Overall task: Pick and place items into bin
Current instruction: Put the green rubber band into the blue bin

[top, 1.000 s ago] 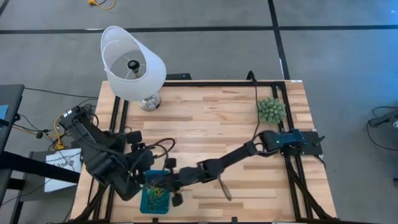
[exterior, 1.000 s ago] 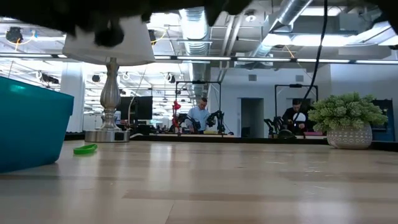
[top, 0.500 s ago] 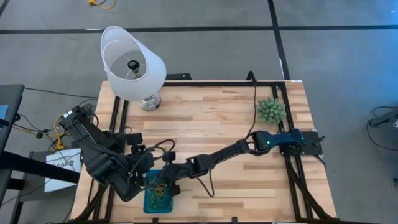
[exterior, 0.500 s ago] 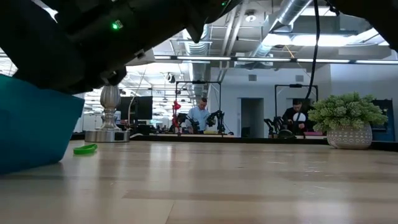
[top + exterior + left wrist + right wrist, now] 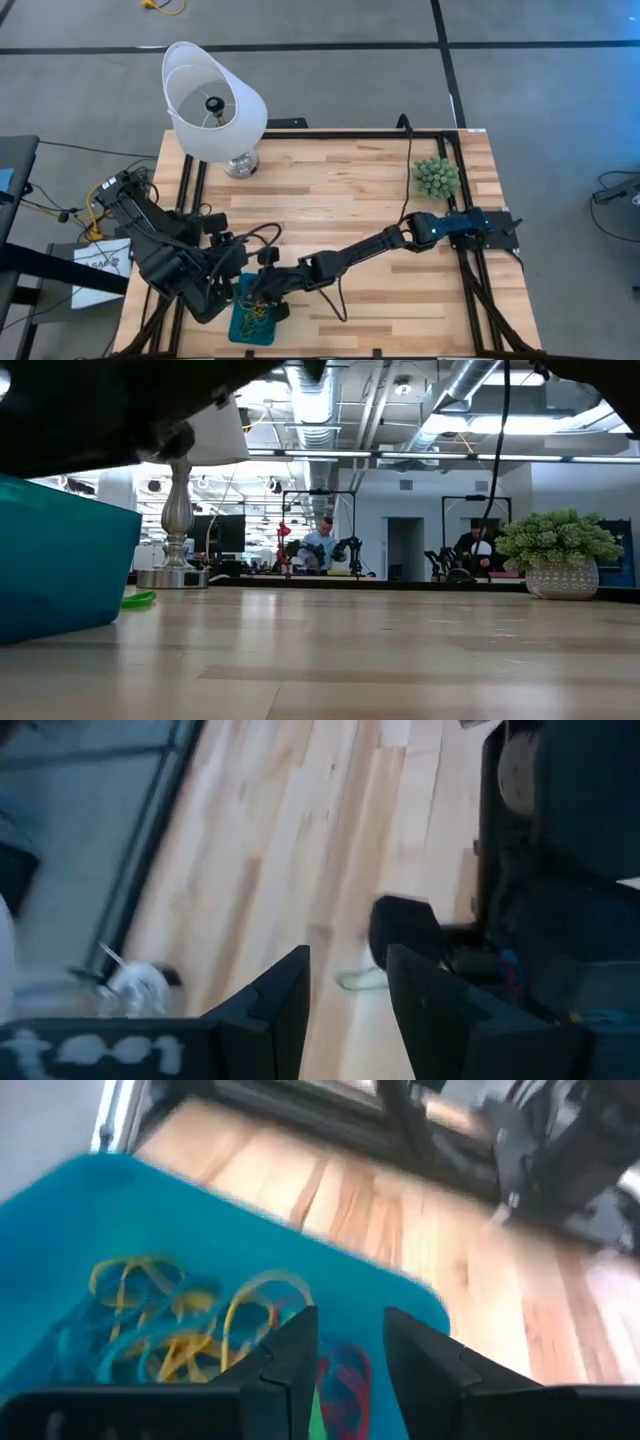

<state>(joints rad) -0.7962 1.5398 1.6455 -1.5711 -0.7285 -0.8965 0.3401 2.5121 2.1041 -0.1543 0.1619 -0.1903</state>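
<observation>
The teal bin (image 5: 248,322) sits near the table's front left, with several rubber bands (image 5: 180,1315) in yellow, red and green lying in it. It shows at the left of the low view (image 5: 60,565). My right gripper (image 5: 350,1365) hangs over the bin's far part (image 5: 268,290), fingers open, with nothing seen between them. One green band (image 5: 360,978) lies flat on the wood beside the bin and also shows in the low view (image 5: 140,598). My left gripper (image 5: 348,1010) is open and empty just left of the bin (image 5: 232,265), pointing at that green band.
A white lampshade on a metal base (image 5: 215,105) stands at the far left. A spiky green plant ball (image 5: 436,177) stands at the far right. Black frame rails (image 5: 330,133) run along the table's edges. Bare wood lies between the bin and the plant.
My right gripper has come down a little and stands over the bin. In the low view the bin's edge has slid a little toward the table's right and half hides the green band.
</observation>
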